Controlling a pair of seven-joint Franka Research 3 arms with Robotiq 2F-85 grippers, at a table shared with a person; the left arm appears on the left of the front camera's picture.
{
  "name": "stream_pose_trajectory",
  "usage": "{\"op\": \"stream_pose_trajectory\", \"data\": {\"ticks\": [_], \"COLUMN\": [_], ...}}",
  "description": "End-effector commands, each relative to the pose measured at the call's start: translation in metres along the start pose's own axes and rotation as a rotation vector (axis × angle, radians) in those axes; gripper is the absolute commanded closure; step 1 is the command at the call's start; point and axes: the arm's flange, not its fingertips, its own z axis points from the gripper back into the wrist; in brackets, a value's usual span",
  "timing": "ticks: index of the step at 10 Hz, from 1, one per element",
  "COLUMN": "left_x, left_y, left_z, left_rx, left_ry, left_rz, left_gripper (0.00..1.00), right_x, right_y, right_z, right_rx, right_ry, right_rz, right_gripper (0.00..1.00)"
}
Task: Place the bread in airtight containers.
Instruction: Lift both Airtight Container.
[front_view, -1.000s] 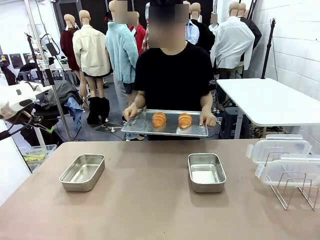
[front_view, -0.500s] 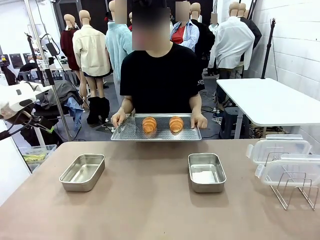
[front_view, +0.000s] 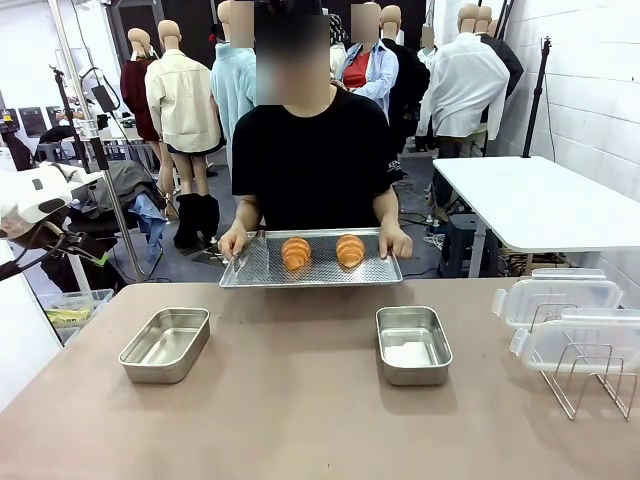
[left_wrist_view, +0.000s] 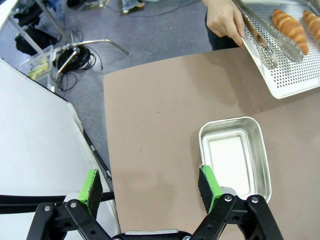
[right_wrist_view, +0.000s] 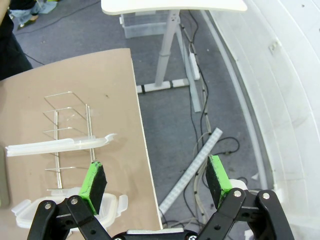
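- My left claw (left_wrist_view: 150, 186) is hanging over the brown table (left_wrist_view: 150, 115) with its green pads wide apart, gripping nothing — the left container (left_wrist_view: 230, 160) is lying just past one pad
- My right claw (right_wrist_view: 156, 177) is gaping too, holding nothing, hovering at the table's edge by the wire rack (right_wrist_view: 67, 135) and clear lids (right_wrist_view: 55, 146)
- The bread (front_view: 295, 252) — two croissants — is sitting side by side on a perforated tray (front_view: 310, 277), which the person's hands (front_view: 234, 241) are holding at the far edge
- The left container and the right container (front_view: 415, 376) are standing uncovered, well apart

Table (front_view: 300, 420) bare between left container (front_view: 165, 344), right container (front_view: 413, 344); rack (front_view: 590, 382), lids (front_view: 558, 298) crowd right edge.
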Motion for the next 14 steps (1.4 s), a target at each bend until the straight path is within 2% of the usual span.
{"op": "stream_pose_trajectory", "data": {"ticks": [1, 8, 10, 11, 12, 13, 14], "left_x": [0.000, 0.000, 0.030, 0.046, 0.061, 0.072, 0.076], "left_y": [0.003, 0.000, -0.019, -0.035, -0.046, -0.055, -0.063], "left_z": [0.001, 0.000, 0.026, 0.046, 0.061, 0.069, 0.072], "left_rx": [0.004, 0.000, -0.017, -0.033, 0.002, 0.033, 0.077], "left_ry": [-0.006, 0.000, -0.040, -0.078, -0.067, -0.021, 0.035], "left_rz": [0.003, 0.000, -0.023, -0.061, -0.090, -0.123, -0.152], "left_gripper": [0.00, 0.00, 0.00, 0.00, 0.00, 0.00, 0.00], "right_x": [-0.001, 0.000, 0.046, 0.077, 0.104, 0.125, 0.142], "right_y": [0.001, 0.000, 0.023, 0.040, 0.061, 0.089, 0.120], "right_z": [-0.001, 0.000, 0.020, 0.045, 0.063, 0.076, 0.084], "right_rx": [-0.016, 0.000, 0.046, 0.057, 0.071, 0.083, 0.088], "right_ry": [0.010, 0.000, -0.079, -0.132, -0.136, -0.076, 0.054], "right_rz": [0.013, 0.000, 0.046, 0.088, 0.118, 0.167, 0.205], "right_gripper": [0.00, 0.00, 0.00, 0.00, 0.00, 0.00, 0.00]}}
